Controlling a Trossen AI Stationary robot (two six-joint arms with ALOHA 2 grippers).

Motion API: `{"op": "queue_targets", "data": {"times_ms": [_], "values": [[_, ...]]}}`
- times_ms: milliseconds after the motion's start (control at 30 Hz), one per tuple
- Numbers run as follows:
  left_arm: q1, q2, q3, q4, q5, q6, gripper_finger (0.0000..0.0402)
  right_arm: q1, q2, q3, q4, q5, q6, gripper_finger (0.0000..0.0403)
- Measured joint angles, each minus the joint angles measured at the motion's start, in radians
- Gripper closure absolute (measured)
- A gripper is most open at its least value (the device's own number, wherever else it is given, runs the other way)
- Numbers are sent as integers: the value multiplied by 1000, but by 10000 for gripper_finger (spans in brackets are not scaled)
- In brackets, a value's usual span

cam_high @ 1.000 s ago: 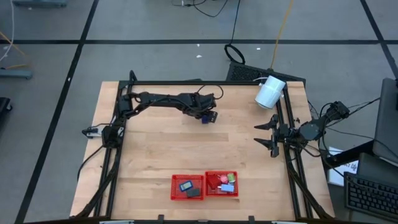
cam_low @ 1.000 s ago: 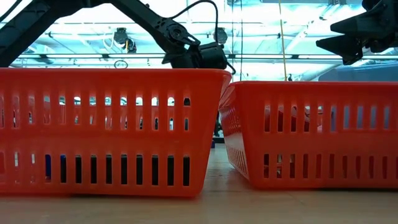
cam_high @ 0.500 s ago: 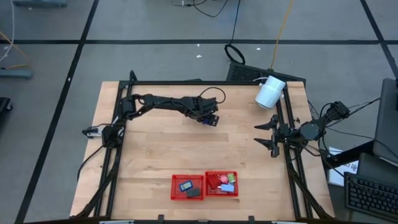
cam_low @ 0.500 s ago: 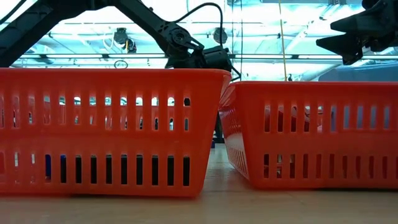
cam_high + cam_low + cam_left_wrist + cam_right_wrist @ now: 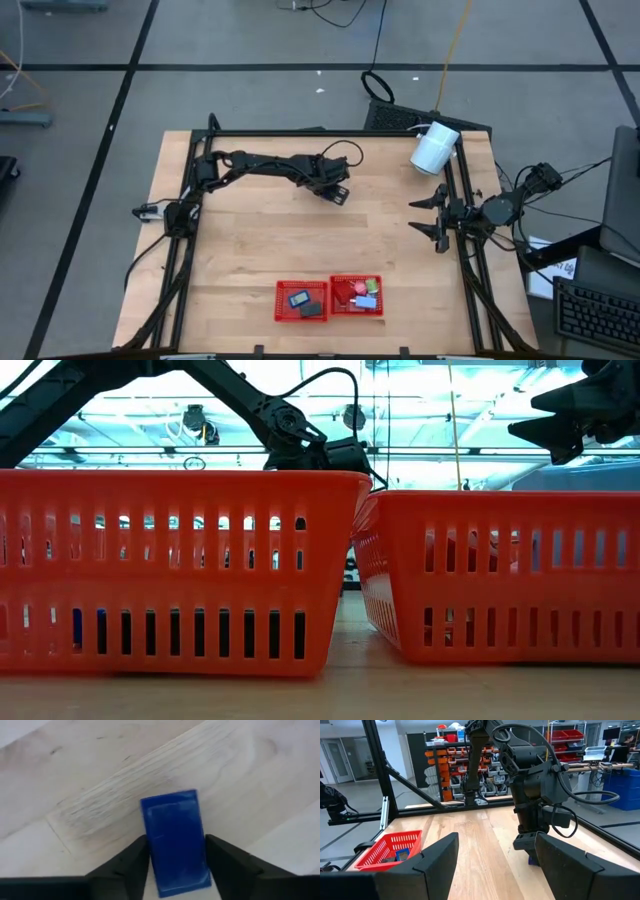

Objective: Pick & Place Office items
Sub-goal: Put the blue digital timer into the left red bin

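Observation:
A dark blue block [image 5: 172,820] lies flat on the wooden table, left of centre toward the far side. My left gripper [image 5: 335,193] stands over it, pointing steeply down, and hides it in the high view. In the left wrist view the gripper [image 5: 176,841] is shut on the block. My right gripper [image 5: 425,218] waits open at the table's right edge, held level with nothing between its fingers [image 5: 440,855]. Other office items lie in two red mesh trays near the front edge. My left gripper pinches the block's two long sides [image 5: 152,852] between its two fingers, at the end nearer the wrist. The fingers come from above, pointing steeply down, and lie across the block. The block rests flat on the table.
The left red tray [image 5: 283,301] holds a blue piece and a black piece. The right tray [image 5: 357,311] holds red, green and light blue pieces. A large white cylinder [image 5: 434,148] lies at the far right corner. Bare wood stretches between the left gripper and the trays.
My left gripper has sunk toward the table onto the dark blue block. The block showed beside the gripper in the high view before and is now covered by it. It has stayed where it was.

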State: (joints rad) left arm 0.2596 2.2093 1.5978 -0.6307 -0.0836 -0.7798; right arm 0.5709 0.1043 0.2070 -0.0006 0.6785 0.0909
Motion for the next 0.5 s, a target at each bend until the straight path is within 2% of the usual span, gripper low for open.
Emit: {"op": "queue_targets", "data": {"times_ms": [100, 267, 367, 500], "values": [[0, 0, 0, -20, 3, 77, 243, 0, 0, 0, 0, 0, 1, 149], [-12, 0, -1, -48, -7, 288, 247, 0, 0, 0, -1, 0, 2, 149], [-25, 1, -1, -54, -43, 362, 219, 0, 0, 0, -1, 0, 2, 149], [-38, 2, -2, -56, -80, 378, 190, 0, 0, 0, -2, 0, 2, 149]]}}
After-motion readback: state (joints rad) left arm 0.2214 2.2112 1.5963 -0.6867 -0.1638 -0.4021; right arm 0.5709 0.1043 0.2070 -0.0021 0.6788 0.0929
